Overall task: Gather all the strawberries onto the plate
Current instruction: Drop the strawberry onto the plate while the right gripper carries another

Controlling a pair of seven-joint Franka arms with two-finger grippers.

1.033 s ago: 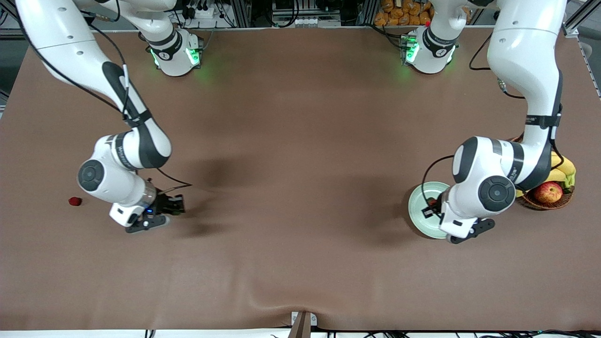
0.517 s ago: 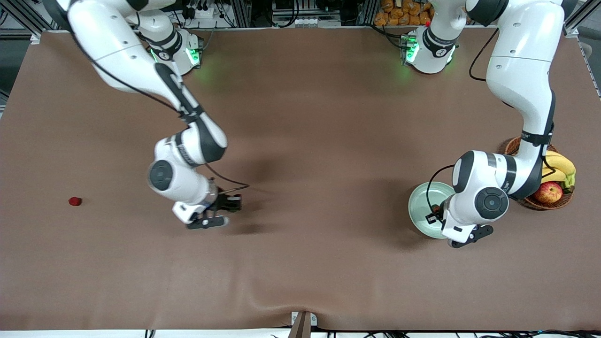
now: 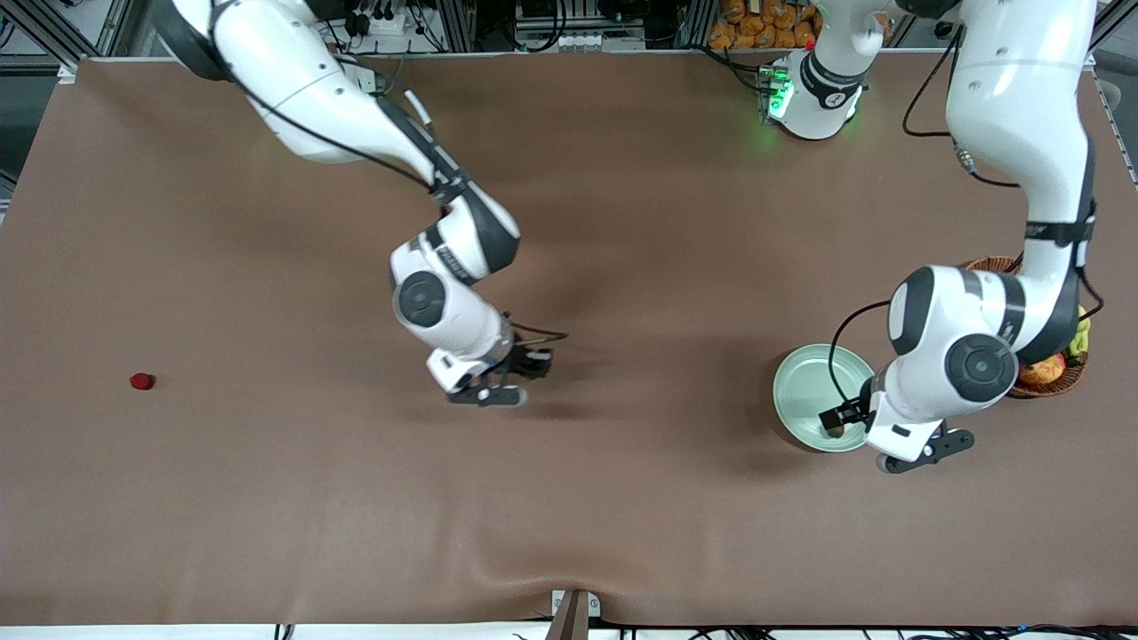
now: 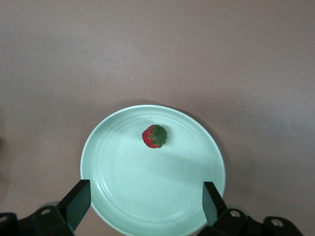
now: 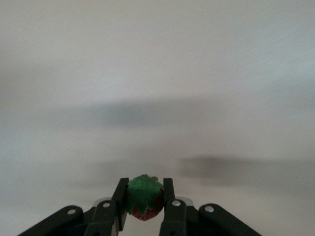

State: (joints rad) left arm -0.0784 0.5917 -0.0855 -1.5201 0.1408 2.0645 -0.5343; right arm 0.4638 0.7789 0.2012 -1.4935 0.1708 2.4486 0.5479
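Observation:
The pale green plate (image 3: 805,387) (image 4: 115,164) lies toward the left arm's end of the table. One strawberry (image 4: 154,136) with a green cap rests in it. My left gripper (image 3: 849,422) (image 4: 146,204) hangs open over the plate with nothing between its fingers. My right gripper (image 3: 531,364) (image 5: 143,199) is over the middle of the table, shut on a second strawberry (image 5: 144,195), green cap showing. A third strawberry (image 3: 140,381) lies on the cloth toward the right arm's end.
A brown wicker basket (image 3: 1062,380) holding an apple (image 3: 1045,368) and bananas stands beside the plate, partly hidden by the left arm. The brown cloth has a ridge (image 3: 569,582) at the edge nearest the front camera.
The left gripper opened and let its strawberry drop into the plate. The right arm carried its strawberry from the right arm's end toward the middle of the table.

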